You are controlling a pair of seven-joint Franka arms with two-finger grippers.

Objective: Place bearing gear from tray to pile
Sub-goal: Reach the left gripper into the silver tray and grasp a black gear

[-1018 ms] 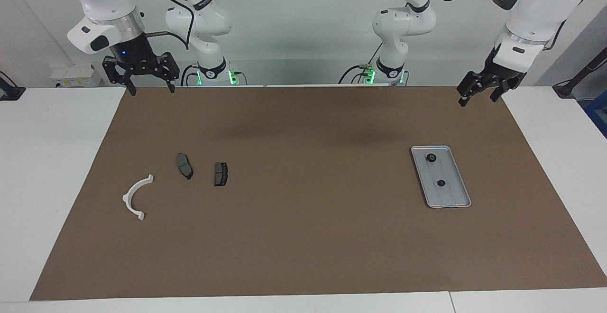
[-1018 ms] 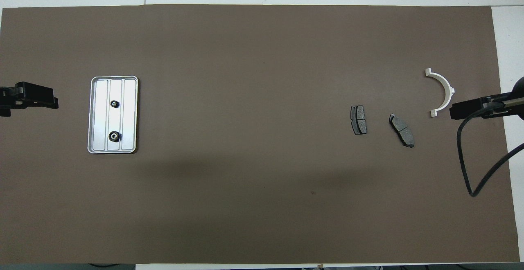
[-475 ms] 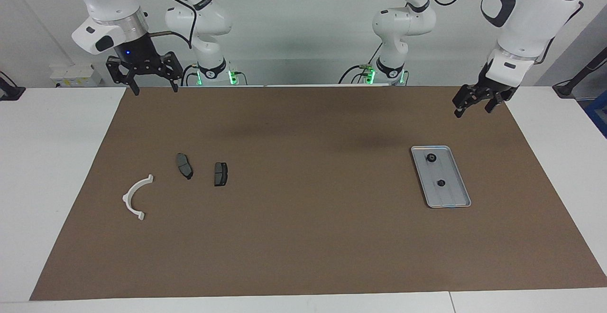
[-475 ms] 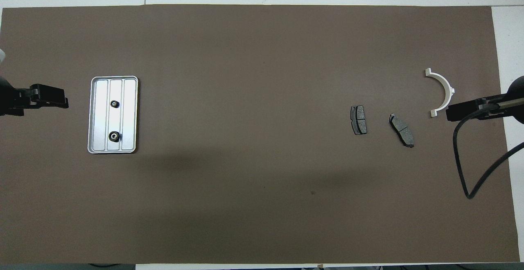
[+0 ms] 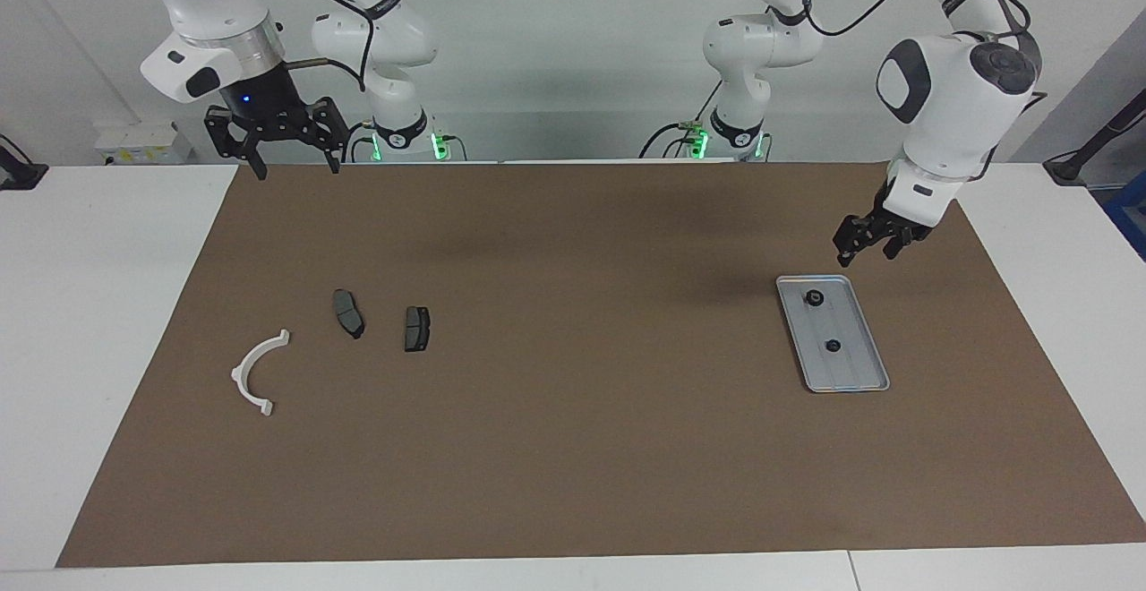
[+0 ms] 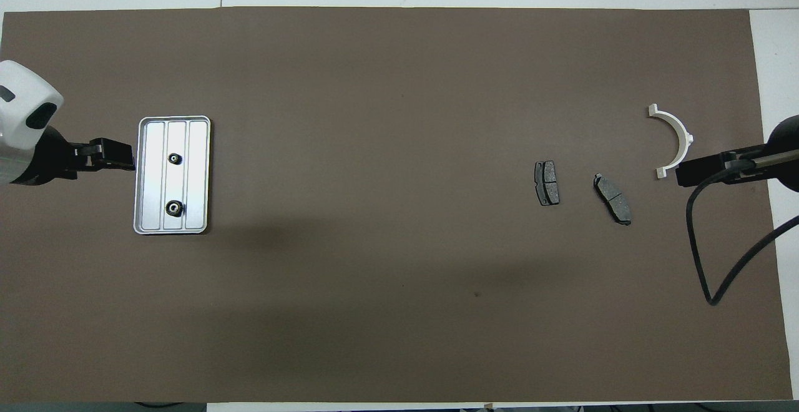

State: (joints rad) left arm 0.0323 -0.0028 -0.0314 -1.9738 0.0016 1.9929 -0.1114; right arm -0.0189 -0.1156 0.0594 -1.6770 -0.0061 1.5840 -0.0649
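Observation:
The silver tray (image 5: 857, 365) lies on the brown mat toward the left arm's end; it also shows in the overhead view (image 6: 198, 178). Two small black bearing gears sit in it, one (image 5: 814, 297) nearer to the robots, the other (image 5: 833, 346) farther; both also show from above (image 6: 174, 208) (image 6: 175, 158). My left gripper (image 5: 867, 249) is open and empty, in the air just off the tray's outer long side. The pile lies toward the right arm's end: a white half-ring bracket (image 5: 258, 372) and two dark pads (image 5: 348, 312) (image 5: 416, 328). My right gripper (image 5: 294, 166) is open and empty, raised over the mat's edge near its base.
The brown mat (image 5: 573, 448) covers most of the white table (image 5: 89, 304). The right arm's black cable (image 6: 705, 256) hangs over the mat near the bracket (image 6: 674, 140).
My left gripper has come down and moved in toward the tray. My right gripper has shifted slightly. The gears, tray and pile have not moved.

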